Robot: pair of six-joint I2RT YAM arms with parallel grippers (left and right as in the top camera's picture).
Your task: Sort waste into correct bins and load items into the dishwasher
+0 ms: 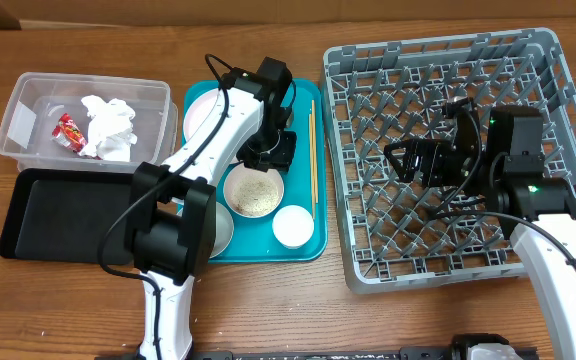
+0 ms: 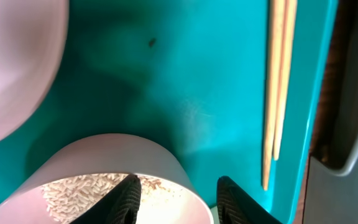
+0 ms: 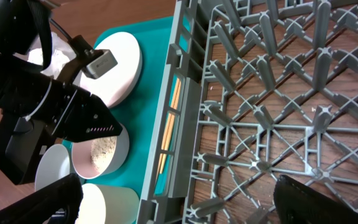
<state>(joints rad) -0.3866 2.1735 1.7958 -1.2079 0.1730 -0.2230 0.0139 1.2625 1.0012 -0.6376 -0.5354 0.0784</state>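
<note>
Straddling rice bowl [image 2: 104,155] rim with my left gripper [image 2: 182,199], jaws spread, one finger inside, one outside. My right gripper [image 3: 179,196] hangs over dish rack [image 3: 185,37], jaws wide apart.

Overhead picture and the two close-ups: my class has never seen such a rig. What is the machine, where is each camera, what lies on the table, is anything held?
Two robot arms, each ending in a two-finger gripper. One camera looks down from above; one sits on each wrist. On the table: a clear tub holding a napkin and red wrapper, a black tray, a teal tray with a plate, chopsticks, cup and bowl of rice, and a grey dish rack. The left gripper straddles the bowl's rim, open; the right gripper hangs open over the rack. Nothing is held.
</note>
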